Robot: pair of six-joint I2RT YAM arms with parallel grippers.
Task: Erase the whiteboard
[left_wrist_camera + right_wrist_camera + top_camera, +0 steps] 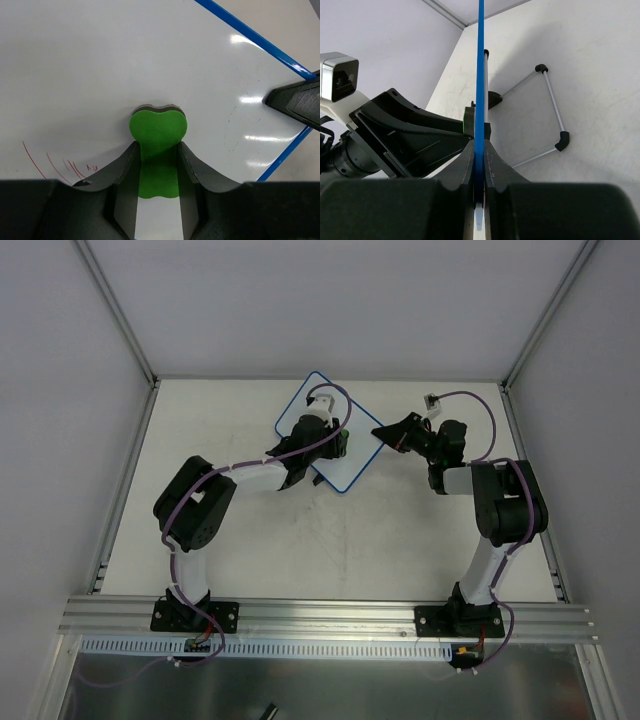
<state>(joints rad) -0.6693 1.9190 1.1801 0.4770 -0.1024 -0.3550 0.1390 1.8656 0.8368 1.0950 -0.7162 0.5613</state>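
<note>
- Top external view: we list the whiteboard (360, 448), a white panel with a thin blue rim, held up over the table (250, 560) at its far middle, turned so that its corners point like a diamond
- Left gripper (336, 444): over the board's middle, with its arm reaching in from the near left
- Right gripper (386, 432): at the board's right corner, touching it
- Left wrist view: the left gripper (157, 150) has its fingers closed part-way onto a green eraser (158, 129), one finger on each side; the eraser's rounded end sticks out past the fingertips, and a dark layer shows along its far edge
- The eraser rests against the white face of the whiteboard (100, 65)
- Red scribbles (60, 167) — a few thin slanted strokes, low left, just beside the left finger
- We note the black tip of the right gripper (297, 102) at the blue rim on the right
- Right wrist view: the right gripper (479, 145) is pinched tight on the whiteboard (481, 60), seen edge-on as one blue line between the two fingers
- Wire frame (551, 102) — thin metal rod with black corner caps, on the table side of the board; we cannot tell how it joins the board
</note>
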